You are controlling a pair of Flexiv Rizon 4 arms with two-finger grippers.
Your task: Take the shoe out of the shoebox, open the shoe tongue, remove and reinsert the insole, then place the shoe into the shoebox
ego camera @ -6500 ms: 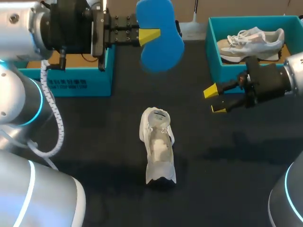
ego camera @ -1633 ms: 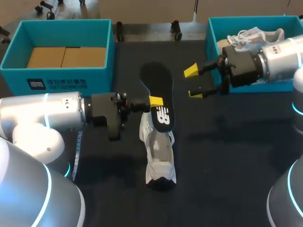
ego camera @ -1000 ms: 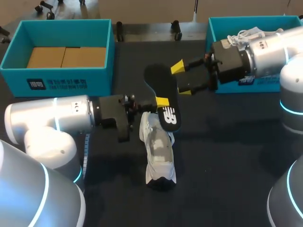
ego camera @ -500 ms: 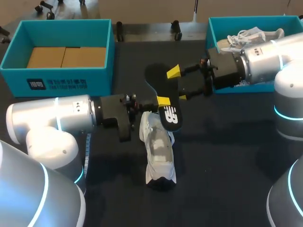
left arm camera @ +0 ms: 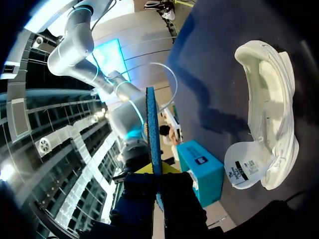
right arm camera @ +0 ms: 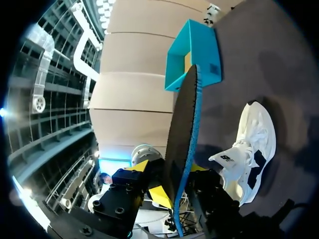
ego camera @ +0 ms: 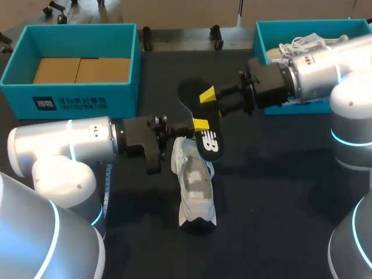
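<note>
At frame centre, the insole (ego camera: 210,142) is held clamped in the left gripper (ego camera: 200,124), just above the shoe (ego camera: 195,186). The right gripper (ego camera: 210,100), at its upper part, is still closing on it.

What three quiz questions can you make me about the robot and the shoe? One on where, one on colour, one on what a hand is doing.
1. Where is the insole?
A) held up in the air, near the shoe
B) tucked inside it
C) lying flat on the table

2. What colour are the left box and the right box?
A) red
B) yellow
C) teal

3. What is the left hand doing?
A) hanging open, empty
B) shut on the insole
C) gripping the shoe

Answers: 1 A, it is lifted clear, outside the white shoe. 2 C, both boxes have teal walls. 3 B, its fingers pinch the insole from both sides.
</note>
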